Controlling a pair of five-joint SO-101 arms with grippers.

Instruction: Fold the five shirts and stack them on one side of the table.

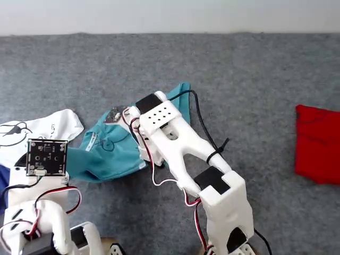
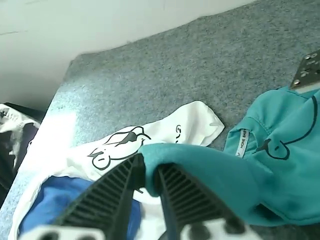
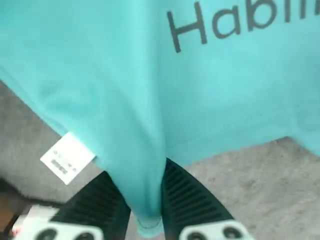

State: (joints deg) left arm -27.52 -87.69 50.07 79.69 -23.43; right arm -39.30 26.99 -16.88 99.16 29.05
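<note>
A teal shirt (image 1: pixel 114 151) lies crumpled left of the table's middle. My left gripper (image 2: pixel 150 167) is shut on a folded edge of the teal shirt (image 2: pixel 280 165), just above a white shirt (image 2: pixel 150 135) with a bird print. The white shirt (image 1: pixel 37 130) lies at the table's left, with a blue shirt (image 2: pixel 65 202) under it. My right gripper (image 3: pixel 140 172) is shut on a hanging fold of the teal shirt (image 3: pixel 225 90), near its white label (image 3: pixel 66 157). The right arm (image 1: pixel 164 127) stretches over the teal shirt's right part. A folded red shirt (image 1: pixel 317 143) rests at the far right.
Grey felt (image 1: pixel 249 79) covers the table up to a white wall at the back. The left arm's camera board (image 1: pixel 48 158) sits over the white shirt's near edge. Dark and white cloth (image 2: pixel 12 125) lies past the table's left edge.
</note>
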